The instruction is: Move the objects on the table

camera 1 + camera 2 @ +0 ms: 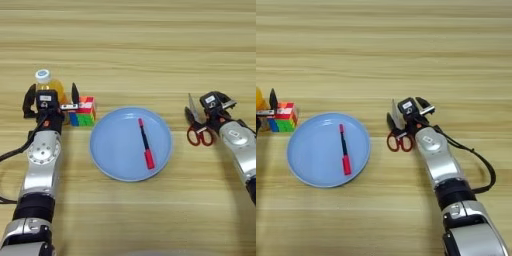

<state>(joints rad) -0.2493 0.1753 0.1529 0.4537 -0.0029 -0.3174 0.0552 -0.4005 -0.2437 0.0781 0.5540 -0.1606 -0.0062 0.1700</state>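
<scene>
Right of the round light-blue plate (131, 144), the right gripper (404, 119) straddles red-handled steel scissors (398, 135), fingers spread (close squarely on the blades); the left gripper (51, 96), spread, brackets the orange juice bottle (49, 84).

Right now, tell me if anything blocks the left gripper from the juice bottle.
Nothing visible does. The left gripper is open with its fingers either side of the juice bottle. The Rubik's cube sits beside it on the right, outside the fingers.
</scene>
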